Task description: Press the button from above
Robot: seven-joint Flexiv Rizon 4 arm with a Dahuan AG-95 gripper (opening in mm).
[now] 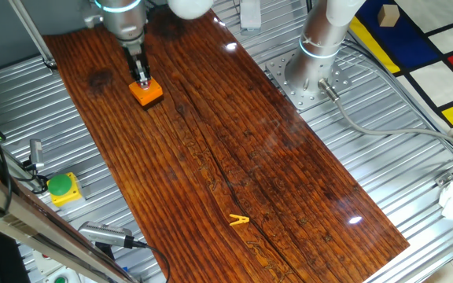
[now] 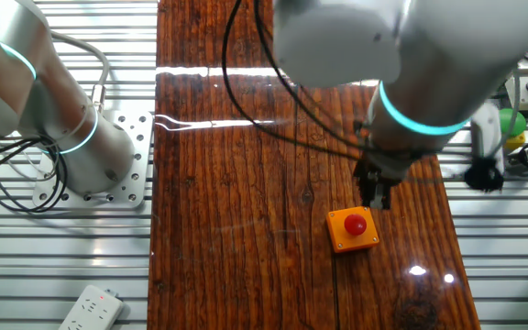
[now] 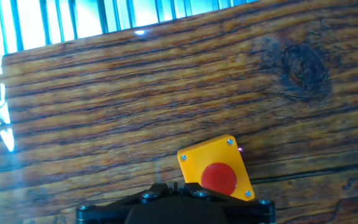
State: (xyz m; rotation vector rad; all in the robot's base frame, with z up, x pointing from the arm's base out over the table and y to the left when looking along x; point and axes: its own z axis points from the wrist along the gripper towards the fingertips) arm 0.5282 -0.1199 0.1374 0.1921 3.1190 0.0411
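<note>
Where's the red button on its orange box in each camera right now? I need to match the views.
One fixed view: the button is upper left on the wooden board, mostly hidden under the claw.
The other fixed view: the button is lower right of centre, claw just above it.
Hand view: the button is bottom centre-right.
Shared landmark: the orange box.

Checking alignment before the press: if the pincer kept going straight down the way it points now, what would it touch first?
Probably the small round red push-button cap on its square orange box base. The pincer hangs just above it, though it may sit slightly off to one side; depth is unclear.
</note>
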